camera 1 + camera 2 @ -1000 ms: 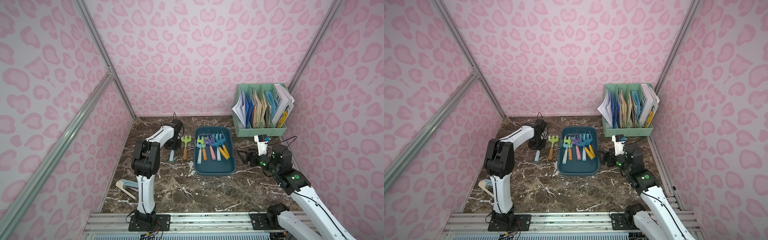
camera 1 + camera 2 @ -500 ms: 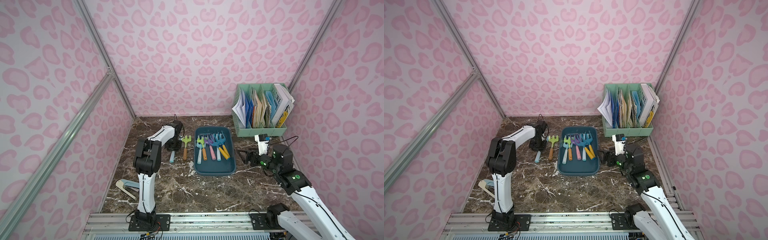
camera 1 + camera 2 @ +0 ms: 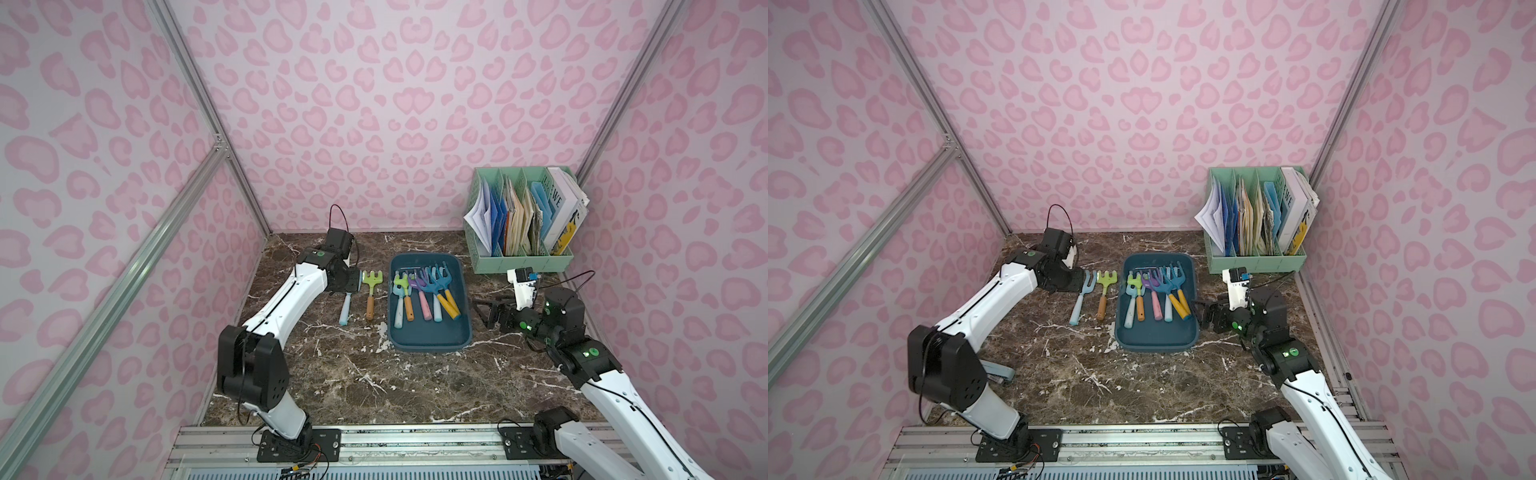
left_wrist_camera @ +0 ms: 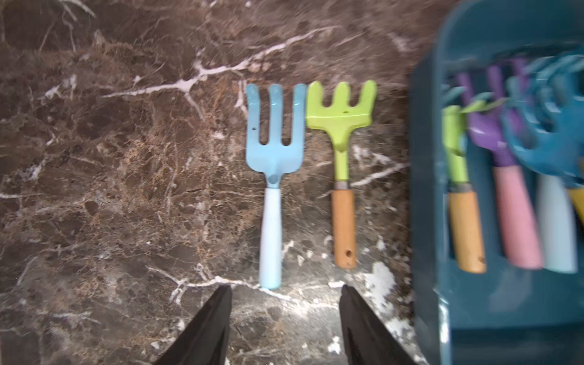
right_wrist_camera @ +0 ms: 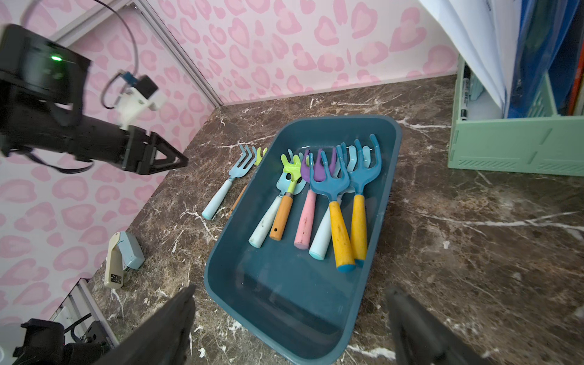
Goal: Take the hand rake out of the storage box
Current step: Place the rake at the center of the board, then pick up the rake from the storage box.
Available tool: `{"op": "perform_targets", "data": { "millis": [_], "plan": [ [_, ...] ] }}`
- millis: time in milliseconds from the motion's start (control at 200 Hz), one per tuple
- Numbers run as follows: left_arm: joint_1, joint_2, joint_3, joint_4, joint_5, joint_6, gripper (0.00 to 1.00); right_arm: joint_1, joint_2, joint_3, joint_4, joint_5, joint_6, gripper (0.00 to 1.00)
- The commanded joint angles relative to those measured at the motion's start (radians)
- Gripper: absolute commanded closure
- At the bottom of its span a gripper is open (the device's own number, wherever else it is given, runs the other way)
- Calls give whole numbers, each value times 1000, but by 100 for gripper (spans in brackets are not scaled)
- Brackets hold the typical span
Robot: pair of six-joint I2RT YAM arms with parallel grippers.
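I've got the left gripper [image 4: 286,292] raised well above the counter [image 3: 374,386], jaws about half apart, nothing in them. The pale blue fork [image 4: 271,221] lies flat just ahead of the fingertips, clear of both. The green rake [image 4: 343,221] with a wood handle lies right beside it, heads touching or nearly so. Both are outside the storage box [image 3: 428,334], on the left arm's side. The right gripper [image 5: 290,292] is on the box's other side, jaws wide, empty, pointing at it.

The box holds a fan of tools with overlapping heads. The one I read as a rake is the lime rake [image 5: 281,218] with the orange handle, its head resting on a pale tool's head.

My read: a set-down is done and I'm between picks. Next I swing the left arm over the box and come down across the orange handle's free end, narrow enough to miss the pale handle just beside it. Then I lift straight up so the tines don't drag the neighbours.
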Motion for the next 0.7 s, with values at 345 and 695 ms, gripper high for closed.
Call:
{"op": "perform_targets", "data": {
  "millis": [345, 695],
  "plan": [
    [-112, -561, -294, -26, 48, -64, 40, 1, 173, 33, 62, 32, -83, 3],
    [-112, -733, -415, -25, 49, -35, 38, 10, 504, 207, 13, 19, -205, 27]
  ]
}}
